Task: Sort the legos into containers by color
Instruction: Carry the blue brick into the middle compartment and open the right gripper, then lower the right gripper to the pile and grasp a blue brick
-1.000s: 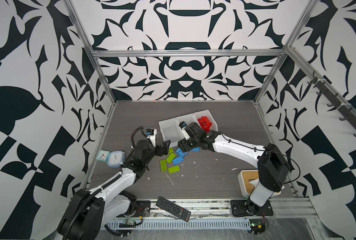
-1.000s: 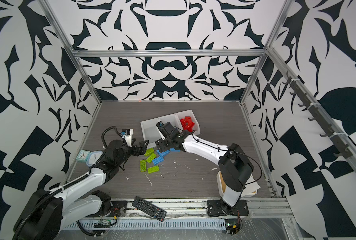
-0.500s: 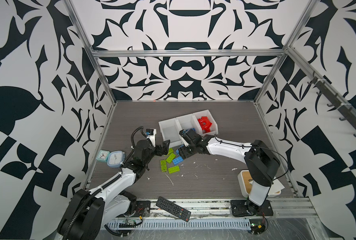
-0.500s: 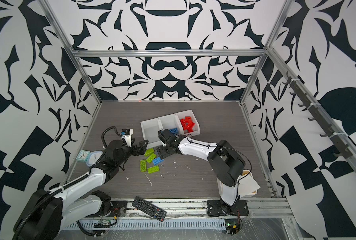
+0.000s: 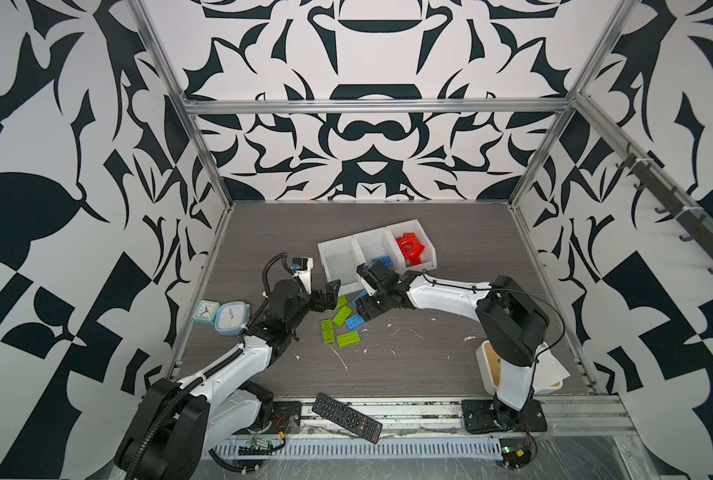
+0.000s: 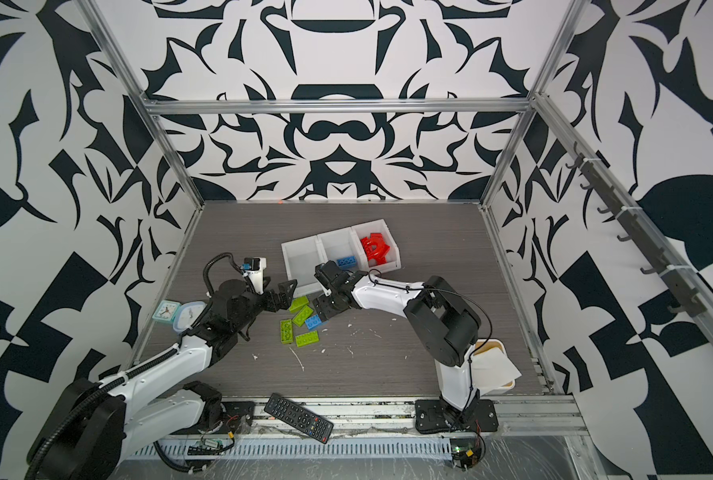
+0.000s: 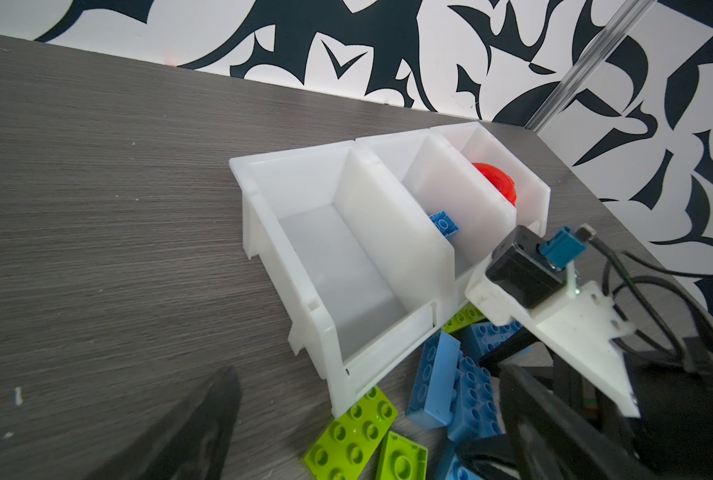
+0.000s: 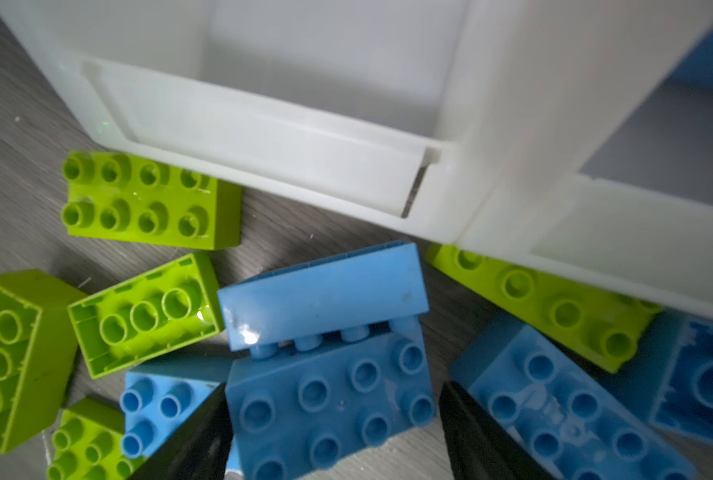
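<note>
In both top views the right hand [image 5: 363, 311] sits low over the bricks [image 5: 342, 316] piled on the table [image 5: 450, 232] just before the bins [image 5: 337, 266], and its own body hides what lies under it. The right wrist view shows its fingers [image 8: 188, 440] apart, one on each side of a blue brick [image 8: 330, 399]; whether they press it is hard to tell. A green brick [image 8: 554, 307] is half tucked under a bin's sloped front. The left hand [image 5: 329, 296] hovers wide open just left of the pile, nothing between its fingers; in the left wrist view only one finger [image 7: 188, 428] reads clearly, the far side being crowded by dark arm parts. Red pieces [image 5: 409, 249] fill the rightmost bin, another blue brick [image 5: 382, 261] lies in the middle one. A box [image 5: 484, 361] is partly hidden behind the right arm near its base. Clocks [image 5: 228, 316] hug the table's left edge; a remote [image 5: 346, 417] lies across the front rail. Bare table runs from the bins to the back wall and along the right side.
</note>
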### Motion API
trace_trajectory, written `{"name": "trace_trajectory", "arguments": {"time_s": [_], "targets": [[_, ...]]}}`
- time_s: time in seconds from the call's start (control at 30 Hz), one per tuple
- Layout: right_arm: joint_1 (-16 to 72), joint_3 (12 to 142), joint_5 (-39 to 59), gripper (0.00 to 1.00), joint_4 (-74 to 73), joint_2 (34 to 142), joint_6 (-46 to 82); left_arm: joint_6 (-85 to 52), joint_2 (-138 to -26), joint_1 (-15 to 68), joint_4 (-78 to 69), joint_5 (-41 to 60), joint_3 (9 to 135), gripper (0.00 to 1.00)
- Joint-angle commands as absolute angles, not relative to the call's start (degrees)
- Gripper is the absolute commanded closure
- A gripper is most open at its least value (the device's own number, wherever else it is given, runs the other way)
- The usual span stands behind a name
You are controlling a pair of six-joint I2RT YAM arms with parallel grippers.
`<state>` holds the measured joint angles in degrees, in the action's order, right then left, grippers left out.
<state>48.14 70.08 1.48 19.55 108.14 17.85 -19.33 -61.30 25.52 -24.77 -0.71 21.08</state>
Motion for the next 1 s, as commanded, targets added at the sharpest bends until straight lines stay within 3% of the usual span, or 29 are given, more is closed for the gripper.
{"name": "trace_trajectory", "arguments": {"time_s": [0.0, 0.27, 0.73, 0.97], "targets": [[47.79, 68.48, -0.99, 0.21, 21.0, 104.19, 19.16, -19.6, -60.01, 25.66, -24.43, -1.41, 21.71, 0.0], [43.8, 58.96, -0.7, 0.27, 19.91, 96.3, 20.44, -19.71, -60.18, 25.66, -24.53, -1.23, 21.8, 0.0], [49.62, 63.77, 2.44, 0.26, 20.04, 96.69, 14.85, -19.65, -60.47, 25.66, -24.61, -1.15, 21.95, 0.0], [52.81, 69.7, 4.63, 0.31, 21.28, 102.04, 6.72, -20.2, -58.49, 25.65, -24.54, -3.29, 20.93, 0.0]]}}
